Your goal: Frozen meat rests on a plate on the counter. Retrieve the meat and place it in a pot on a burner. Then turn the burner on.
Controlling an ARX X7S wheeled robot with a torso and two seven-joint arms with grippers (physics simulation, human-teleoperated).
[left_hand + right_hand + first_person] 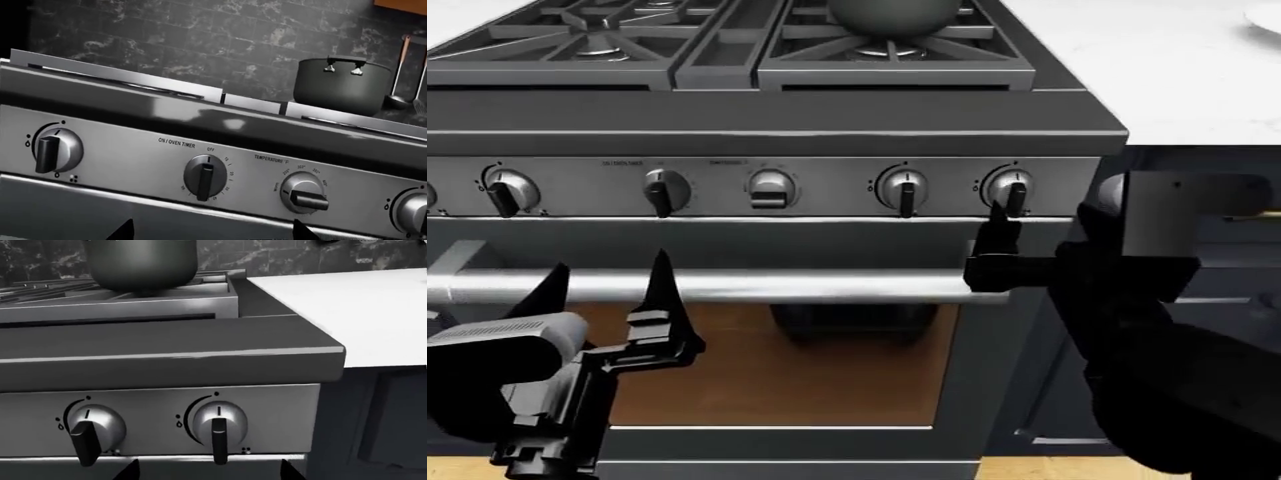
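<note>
2 open claws, L (607, 290) & R (998, 240); 1 pot (142, 262); 6 knobs (904, 188).

In the head view the left gripper (607, 290) sits at the lower left of the frame, its 2 dark fingers (662, 285) pointing upward and spread wide apart with nothing between them. The right gripper (998, 250) is at centre right, arm reaching in from the lower right corner, its fingers also parted and holding nothing.
</note>
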